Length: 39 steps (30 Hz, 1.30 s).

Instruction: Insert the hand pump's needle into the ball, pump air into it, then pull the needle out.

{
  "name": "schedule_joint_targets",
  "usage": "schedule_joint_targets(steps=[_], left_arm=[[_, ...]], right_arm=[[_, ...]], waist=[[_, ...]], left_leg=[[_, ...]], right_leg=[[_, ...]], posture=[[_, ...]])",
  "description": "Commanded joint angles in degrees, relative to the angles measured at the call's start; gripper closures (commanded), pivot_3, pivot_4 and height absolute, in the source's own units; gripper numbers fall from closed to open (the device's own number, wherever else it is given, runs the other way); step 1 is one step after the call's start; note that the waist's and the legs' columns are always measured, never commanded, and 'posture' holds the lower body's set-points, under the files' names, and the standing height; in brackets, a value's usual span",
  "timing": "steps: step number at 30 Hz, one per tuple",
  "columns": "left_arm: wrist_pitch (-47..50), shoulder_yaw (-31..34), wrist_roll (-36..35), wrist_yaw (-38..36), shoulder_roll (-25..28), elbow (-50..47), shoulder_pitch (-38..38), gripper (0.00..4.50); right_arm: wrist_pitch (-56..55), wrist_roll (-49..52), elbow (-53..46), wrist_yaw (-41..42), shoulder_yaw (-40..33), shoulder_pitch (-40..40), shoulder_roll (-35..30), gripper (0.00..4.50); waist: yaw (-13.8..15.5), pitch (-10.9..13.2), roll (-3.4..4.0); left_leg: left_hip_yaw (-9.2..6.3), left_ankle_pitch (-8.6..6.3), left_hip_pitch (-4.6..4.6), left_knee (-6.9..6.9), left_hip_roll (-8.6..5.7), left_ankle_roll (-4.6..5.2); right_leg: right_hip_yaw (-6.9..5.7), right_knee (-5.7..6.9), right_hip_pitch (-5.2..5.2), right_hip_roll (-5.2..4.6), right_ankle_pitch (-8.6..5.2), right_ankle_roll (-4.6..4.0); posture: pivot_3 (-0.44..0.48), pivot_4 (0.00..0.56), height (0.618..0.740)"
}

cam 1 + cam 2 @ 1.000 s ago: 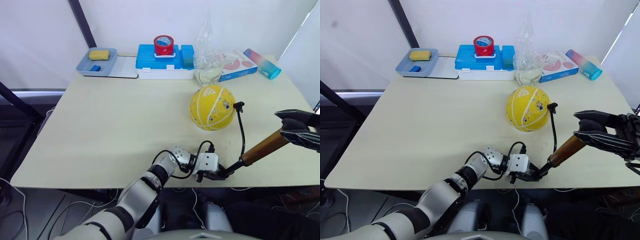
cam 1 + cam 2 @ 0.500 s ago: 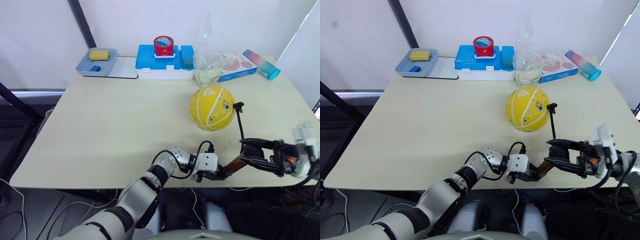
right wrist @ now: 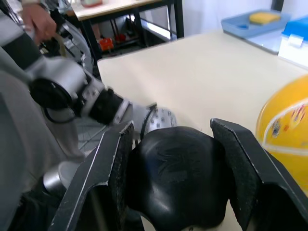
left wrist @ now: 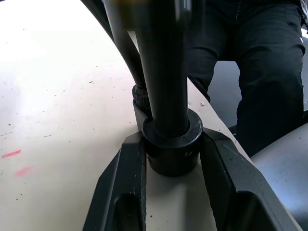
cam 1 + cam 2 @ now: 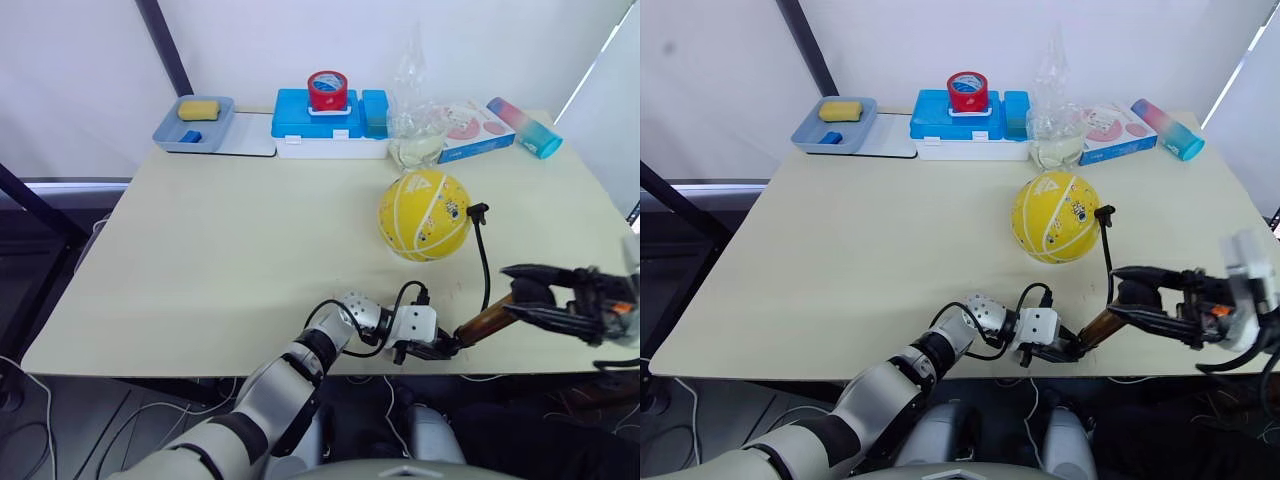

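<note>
Yellow and round, the ball [image 5: 424, 215] sits free on the table [image 5: 230, 240]; take it as the landmark. The needle [image 5: 477, 210] fitting touches the ball's right side, and the hose [image 5: 485, 262] drops from it toward the robot to the pump [image 5: 484, 319], which stands upright near the table's front edge.

The left gripper [image 5: 432, 348] has its two fingers closed on the pump's black lower cap; the left wrist view shows the cap seated between them. The right gripper [image 5: 528, 291] grips the black handle at the pump's upper end, its fingers pressed against both sides of it in the right wrist view.

Risks, as I judge them: nothing steadies the ball, so a hard stroke could tug the hose and roll the ball, or pull the needle out early. A sideways push on the handle could twist the cap out of the left grip, near the table edge.

Beyond the ball:
- Grey tray [image 5: 170, 134], holding a yellow sponge [image 5: 198, 109] and a small blue block [image 5: 190, 137].
- Blue box [image 5: 330, 128], red tape roll [image 5: 327, 90] on its lid.
- Clear bag [image 5: 416, 120]; contents cannot be told.
</note>
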Motion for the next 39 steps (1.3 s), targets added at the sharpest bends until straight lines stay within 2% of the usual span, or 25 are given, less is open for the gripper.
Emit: schedule_joint_targets(steps=[1, 5, 9, 16, 24, 27, 34, 39], left_arm=[[0.86, -2.54, 3.49, -0.80, 1.71, 2.35, 1.19, 3.40], [0.86, -2.48, 3.39, -0.80, 1.52, 2.33, 1.23, 3.40], [0.73, -2.64, 3.54, -0.76, 1.50, 2.38, 1.48, 3.40], [0.80, -2.65, 3.55, -0.56, 1.38, 2.38, 1.51, 3.40], [0.93, -2.54, 3.50, -0.68, 1.73, 2.32, 0.97, 3.40], [0.84, -2.55, 3.52, -0.67, 1.86, 2.28, 1.05, 3.40], [0.93, -2.47, 3.42, -0.68, 1.82, 2.27, 1.26, 3.40], [0.88, -2.54, 3.44, -0.78, 1.54, 2.29, 1.28, 3.40]], right_arm=[[4.36, 6.96, 1.10, -1.79, -10.51, -3.86, -4.14, 2.46], [9.39, 12.52, 3.24, -3.41, -14.40, -8.15, -7.29, 2.46], [11.17, 11.52, 1.26, -3.00, -13.03, -8.04, -7.15, 2.46], [0.89, -6.20, -1.28, -1.01, 0.90, -1.26, -1.52, 2.46], [-13.34, -22.28, 4.76, -3.06, 14.92, 0.44, 6.93, 2.46], [-15.27, -20.40, 5.18, -2.29, 13.94, -0.54, 8.70, 2.46], [-6.31, -5.77, 1.39, -1.04, 3.41, -1.06, 4.38, 2.46], [1.87, 4.49, 0.88, -2.06, -5.98, -3.66, -1.37, 2.46]], waist=[[0.02, 0.01, 0.00], [0.02, 0.02, 0.00], [0.02, 0.03, 0.01], [0.01, -0.07, -0.16], [-0.05, -0.12, -0.22], [-0.06, -0.13, -0.20], [0.01, -0.03, -0.04], [0.02, 0.00, -0.02]], left_leg=[[0.00, 0.00, 0.00, 0.00, 0.00, 0.00], [0.00, -0.01, 0.00, 0.00, 0.00, -0.01], [0.01, 0.00, -0.03, 0.00, -0.01, 0.00], [0.00, 0.01, -0.01, 0.01, 0.00, 0.01], [0.00, 0.08, 0.02, 0.00, -0.01, 0.13], [0.00, 0.11, 0.03, 0.00, 0.00, 0.18], [0.00, 0.11, 0.01, 0.00, 0.00, 0.17], [0.00, 0.01, 0.01, 0.00, 0.00, -0.01]], right_leg=[[0.00, 0.00, 0.00, 0.00, 0.00, 0.00], [0.00, -0.01, 0.00, -0.01, 0.00, 0.00], [0.00, -0.02, -0.01, -0.03, 0.00, 0.00], [0.01, 0.00, 0.00, 0.01, 0.00, 0.00], [0.00, 0.01, 0.02, 0.03, 0.00, 0.00], [0.00, 0.01, 0.02, 0.04, 0.00, 0.00], [0.00, 0.01, 0.01, 0.00, 0.00, -0.01], [-0.01, 0.00, 0.01, 0.00, 0.00, 0.00]], posture=[[0.000, 0.150, 0.739], [0.000, 0.150, 0.739], [0.000, 0.150, 0.739], [0.000, 0.150, 0.739], [0.000, 0.150, 0.739], [0.000, 0.150, 0.739], [0.000, 0.150, 0.739], [0.000, 0.150, 0.739]])
